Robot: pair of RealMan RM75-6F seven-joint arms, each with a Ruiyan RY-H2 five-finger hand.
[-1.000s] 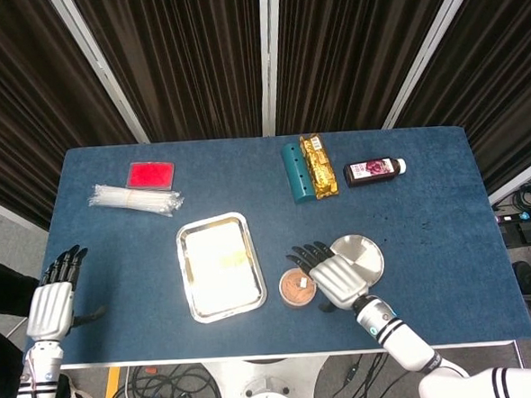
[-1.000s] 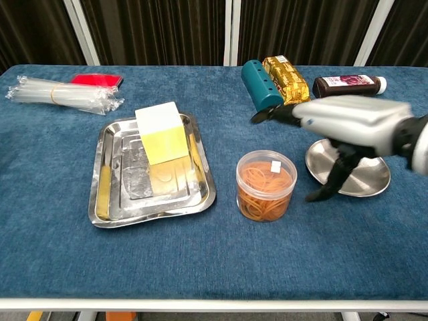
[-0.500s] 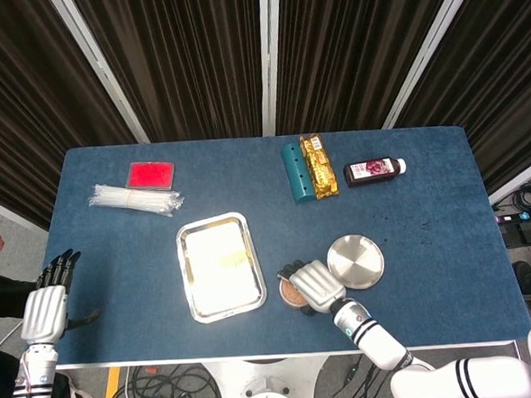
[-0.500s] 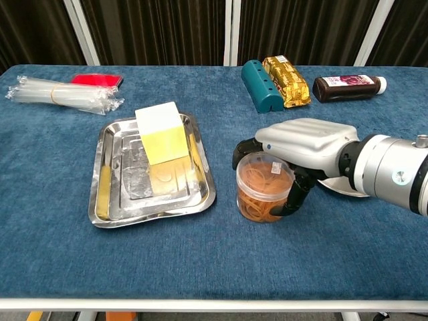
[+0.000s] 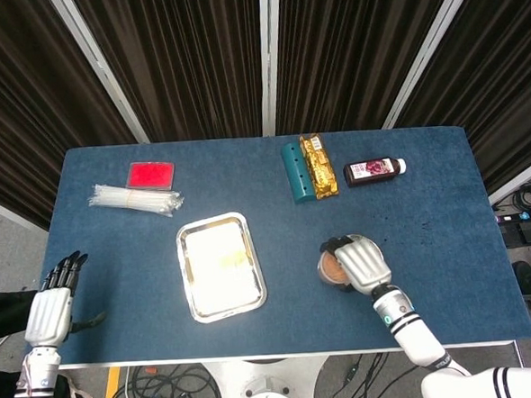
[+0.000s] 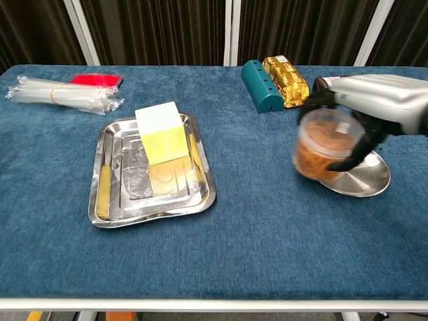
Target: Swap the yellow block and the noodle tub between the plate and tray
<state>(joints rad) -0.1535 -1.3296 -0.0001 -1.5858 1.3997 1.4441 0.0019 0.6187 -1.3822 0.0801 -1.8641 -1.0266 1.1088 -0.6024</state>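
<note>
My right hand grips the clear noodle tub from the right side and holds it in the air, tilted, at the left edge of the round steel plate. The yellow block stands in the far part of the steel tray, left of centre. My left hand hangs open off the table's left front corner and shows only in the head view.
At the back stand a teal case, a gold snack pack and a dark bottle. A red card and a bag of clear straws lie at the back left.
My right hand closed on the noodle tub, lifted it off the table and carried it right to the plate's edge. The left hand hardly moved.
</note>
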